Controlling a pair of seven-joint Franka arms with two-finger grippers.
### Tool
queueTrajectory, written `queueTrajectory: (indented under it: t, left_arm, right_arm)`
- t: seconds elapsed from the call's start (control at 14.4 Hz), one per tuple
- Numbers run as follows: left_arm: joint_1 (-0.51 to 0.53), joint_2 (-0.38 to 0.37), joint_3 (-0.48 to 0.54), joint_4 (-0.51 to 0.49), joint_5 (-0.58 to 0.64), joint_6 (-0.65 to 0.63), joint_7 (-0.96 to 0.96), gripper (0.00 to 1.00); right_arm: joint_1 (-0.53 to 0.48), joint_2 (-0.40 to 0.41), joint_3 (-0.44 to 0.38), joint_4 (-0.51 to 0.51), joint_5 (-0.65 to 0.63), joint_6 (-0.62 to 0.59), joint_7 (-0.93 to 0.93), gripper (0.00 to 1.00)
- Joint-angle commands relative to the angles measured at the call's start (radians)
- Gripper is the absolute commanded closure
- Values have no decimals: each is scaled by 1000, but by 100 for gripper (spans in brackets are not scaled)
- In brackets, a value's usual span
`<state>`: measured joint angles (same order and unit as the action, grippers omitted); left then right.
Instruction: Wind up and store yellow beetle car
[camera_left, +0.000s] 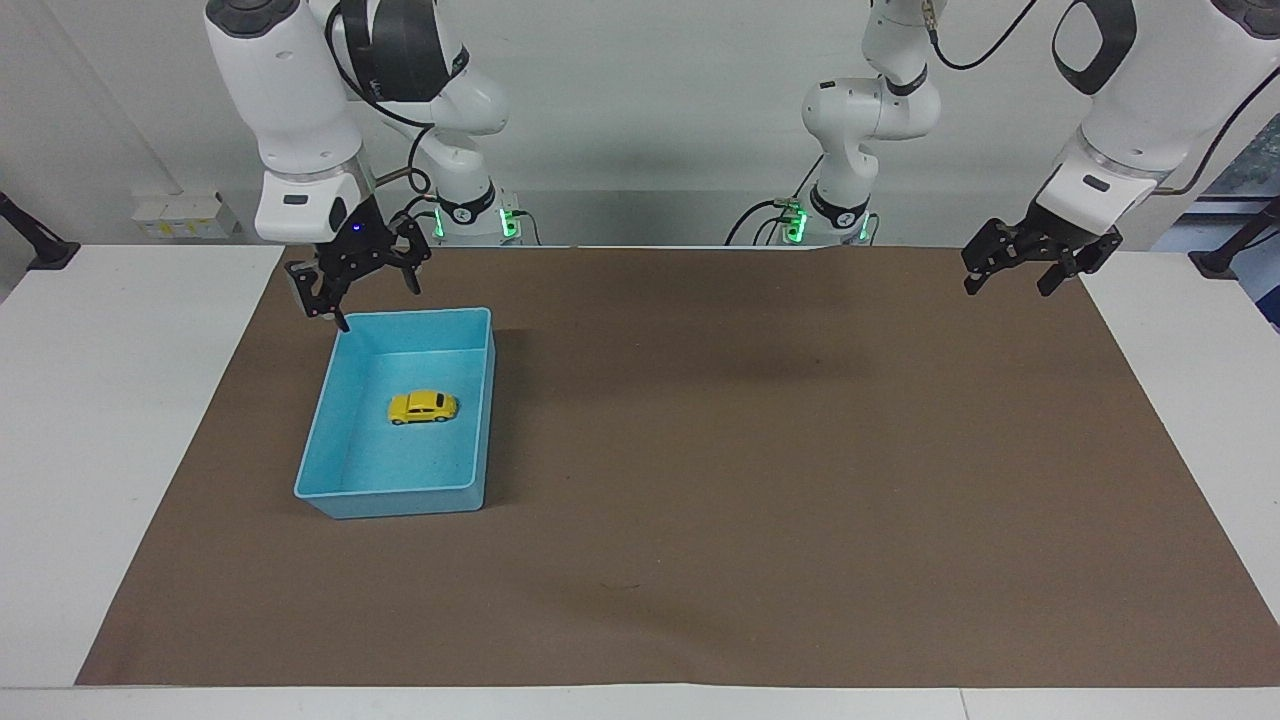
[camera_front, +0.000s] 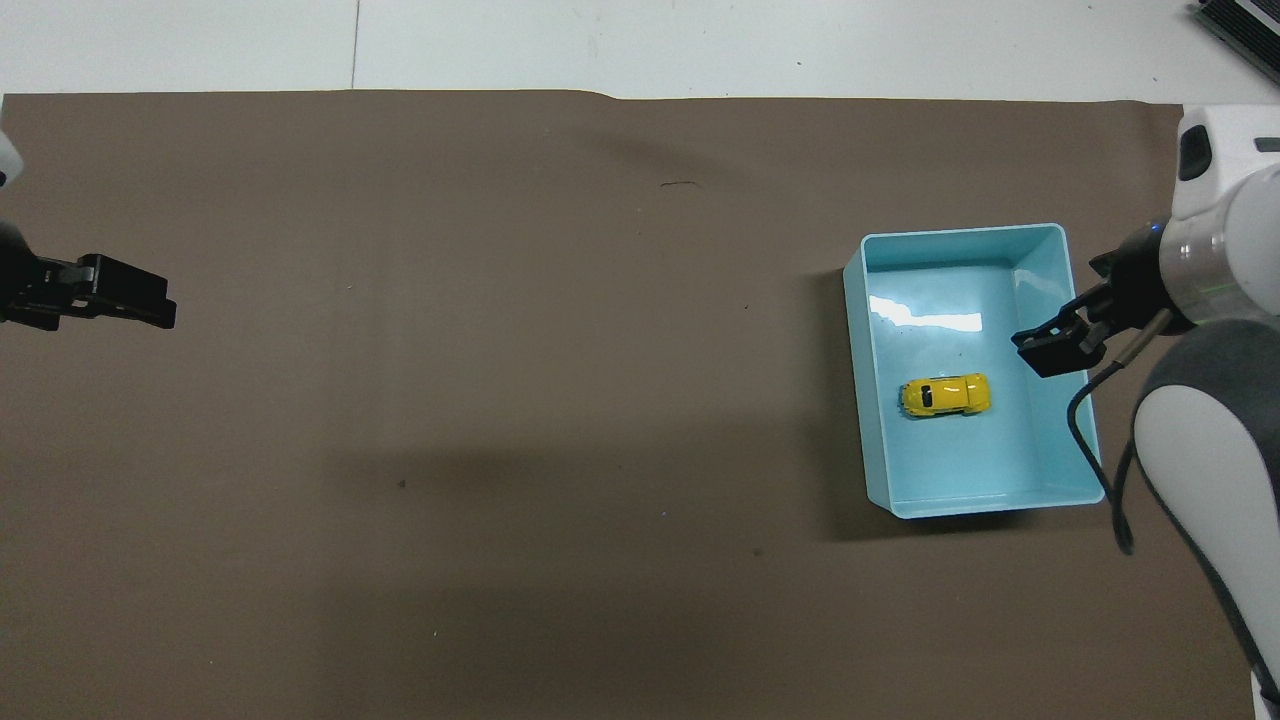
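Right gripper (camera_left: 365, 295) spread above bin (camera_left: 330, 495)

We count one yellow beetle car (camera_left: 423, 406) (camera_front: 945, 394), one blue bin (camera_left: 340, 494) (camera_front: 855, 400), one brown mat (camera_left: 760, 480) (camera_front: 450, 400), and two hands.

A light blue bin (camera_left: 484, 420) (camera_front: 853, 380) sits on a brown paper mat (camera_left: 760, 450) (camera_front: 450, 350) toward the right arm's end of the white table (camera_left: 110, 420) (camera_front: 700, 45)
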<state>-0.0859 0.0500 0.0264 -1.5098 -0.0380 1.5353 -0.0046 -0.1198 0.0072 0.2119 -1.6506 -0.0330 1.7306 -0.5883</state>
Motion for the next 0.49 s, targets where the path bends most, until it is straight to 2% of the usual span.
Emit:
queueTrajectory:
  t: [0.0,0.21,0.42]
  left_arm:
    - [14,-19,-8,-12,-11,-9,-8,0]
    - [14,-19,-8,-13,-11,-9,-8,0]
    - [14,-19,-8,-12,-11,-9,-6,0]
  right_arm:
    - [-4,14,4,34,7,-35,143,0]
    - [-3,19,4,95,70,-83,359,0]
    - [-4,14,7,120,78,-108,502,0]
